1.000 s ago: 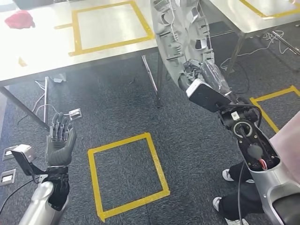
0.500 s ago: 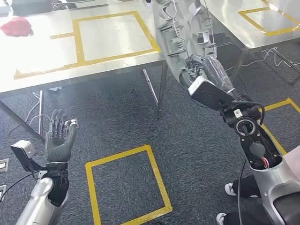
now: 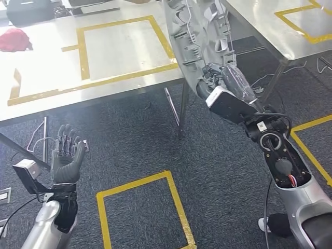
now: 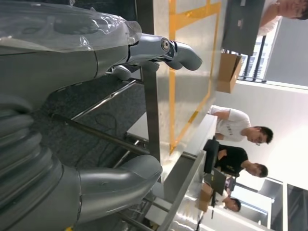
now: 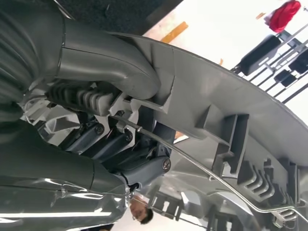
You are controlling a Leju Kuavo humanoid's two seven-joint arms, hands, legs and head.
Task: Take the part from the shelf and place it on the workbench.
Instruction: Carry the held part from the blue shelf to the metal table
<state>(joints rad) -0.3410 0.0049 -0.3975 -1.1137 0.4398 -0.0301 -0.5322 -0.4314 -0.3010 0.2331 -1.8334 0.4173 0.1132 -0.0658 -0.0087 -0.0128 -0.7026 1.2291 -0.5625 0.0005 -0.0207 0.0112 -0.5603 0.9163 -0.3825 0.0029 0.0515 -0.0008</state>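
The part (image 3: 195, 36), a long curved grey plastic panel with ribs and clips on its inner face, is off the shelf and carried in the air. Its long axis runs up and away from the right hand (image 3: 213, 78), so most of it stands above the near edge of the workbench (image 3: 117, 85), while its lower end hangs past that edge over the carpet. The right hand grips that lower end; in the right wrist view the thumb (image 5: 109, 62) lies over the panel's rim and the darker fingers (image 5: 120, 144) curl into the ribbing behind it, so the part (image 5: 232, 120) is clamped between them. The yellow taped rectangle (image 3: 84, 52) on the benchtop lies to the left of the panel and further in. The placing move therefore seems to turn on swinging the panel leftward and tipping its long axis down flat, rather than on reaching further forward. The left hand (image 3: 67, 155) is held low and well apart from the part, fingers apart and upright, holding nothing. The right arm alone bears the load, and the left hand is too far off to steady it.
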